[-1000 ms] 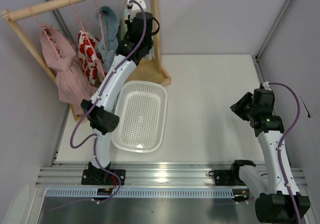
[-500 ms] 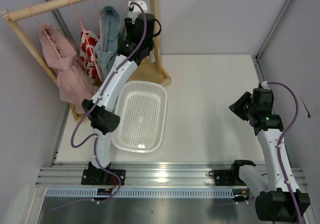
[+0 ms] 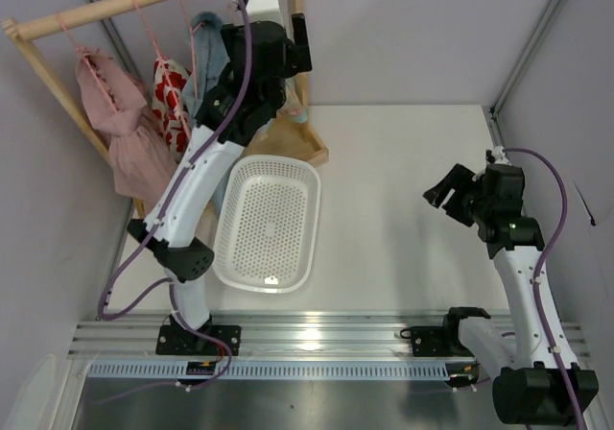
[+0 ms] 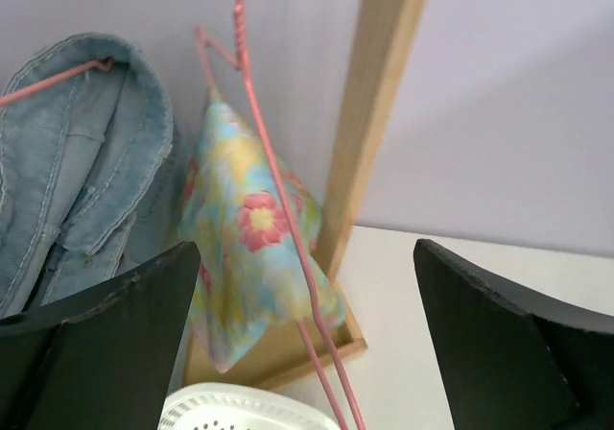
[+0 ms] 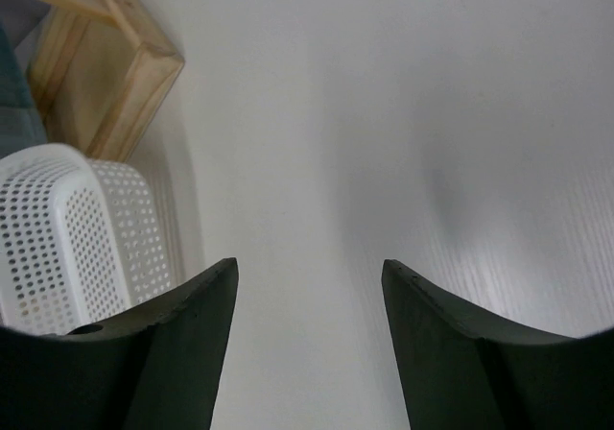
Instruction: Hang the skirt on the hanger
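At the back left corner of the worktop (image 3: 403, 180), the skirt (image 4: 251, 257) hangs draped on the hanger (image 4: 273, 176). It sits just beside the wooden upright (image 4: 369, 113) of the clothes rack, with a blue denim garment (image 4: 77, 161) on its other side. The hanger's wire rises out of the top of the left wrist view, so its hook cannot be seen there. The left end effector (image 4: 305, 252) faces the skirt with its fingers spread wide and nothing clamped between them. A white perforated basket (image 3: 269, 221) lies on the worktop in front of the rack. Further left on the rack bar (image 3: 125, 3) hang a red-and-white garment (image 3: 171, 99) and a pink garment (image 3: 110, 123). The right end effector (image 5: 307, 267) hovers over bare worktop, well apart from the rack, with its fingers apart and holding nothing.
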Motion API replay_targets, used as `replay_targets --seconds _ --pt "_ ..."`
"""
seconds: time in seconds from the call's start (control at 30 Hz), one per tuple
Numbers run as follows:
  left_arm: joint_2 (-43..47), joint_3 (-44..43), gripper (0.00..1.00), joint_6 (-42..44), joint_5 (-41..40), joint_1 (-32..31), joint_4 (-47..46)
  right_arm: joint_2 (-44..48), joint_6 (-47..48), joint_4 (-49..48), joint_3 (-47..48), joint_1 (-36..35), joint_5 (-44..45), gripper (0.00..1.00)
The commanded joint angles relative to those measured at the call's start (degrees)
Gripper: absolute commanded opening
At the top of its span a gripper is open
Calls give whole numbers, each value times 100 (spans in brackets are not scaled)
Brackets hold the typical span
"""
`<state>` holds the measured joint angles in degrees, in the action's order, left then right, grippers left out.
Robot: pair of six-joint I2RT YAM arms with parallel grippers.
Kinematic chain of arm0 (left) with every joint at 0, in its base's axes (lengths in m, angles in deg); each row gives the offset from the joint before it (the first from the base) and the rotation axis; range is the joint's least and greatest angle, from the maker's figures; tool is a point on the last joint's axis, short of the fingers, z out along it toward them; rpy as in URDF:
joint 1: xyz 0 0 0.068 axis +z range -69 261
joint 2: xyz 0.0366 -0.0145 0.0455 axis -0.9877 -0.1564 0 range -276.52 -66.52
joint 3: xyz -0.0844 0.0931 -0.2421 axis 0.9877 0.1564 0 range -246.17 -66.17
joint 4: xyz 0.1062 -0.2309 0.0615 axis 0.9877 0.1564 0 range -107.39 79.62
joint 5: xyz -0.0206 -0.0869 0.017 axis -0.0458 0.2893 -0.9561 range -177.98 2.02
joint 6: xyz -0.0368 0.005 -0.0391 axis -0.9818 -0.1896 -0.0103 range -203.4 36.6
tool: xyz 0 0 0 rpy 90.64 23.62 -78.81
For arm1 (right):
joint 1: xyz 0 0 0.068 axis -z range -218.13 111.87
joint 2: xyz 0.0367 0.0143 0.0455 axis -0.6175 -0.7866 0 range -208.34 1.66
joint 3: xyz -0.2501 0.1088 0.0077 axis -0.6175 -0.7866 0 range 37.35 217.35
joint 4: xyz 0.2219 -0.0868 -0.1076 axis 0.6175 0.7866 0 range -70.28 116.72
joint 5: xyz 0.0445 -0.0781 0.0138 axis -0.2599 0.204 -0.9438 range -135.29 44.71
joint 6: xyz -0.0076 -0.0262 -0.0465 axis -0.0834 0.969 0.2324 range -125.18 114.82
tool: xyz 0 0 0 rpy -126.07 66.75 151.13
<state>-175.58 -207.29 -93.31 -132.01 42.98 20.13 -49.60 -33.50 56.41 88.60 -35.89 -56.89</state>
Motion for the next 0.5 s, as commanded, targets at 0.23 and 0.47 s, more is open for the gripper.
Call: replay_targets --seconds 0.23,0.47 --pt "2404 1936 99 -72 2978 -135 1574 -234 169 -926 343 -1980 183 81" --pt "4672 4932 99 -379 3260 -118 1548 -945 -621 -1733 26 -3666 1482 82"
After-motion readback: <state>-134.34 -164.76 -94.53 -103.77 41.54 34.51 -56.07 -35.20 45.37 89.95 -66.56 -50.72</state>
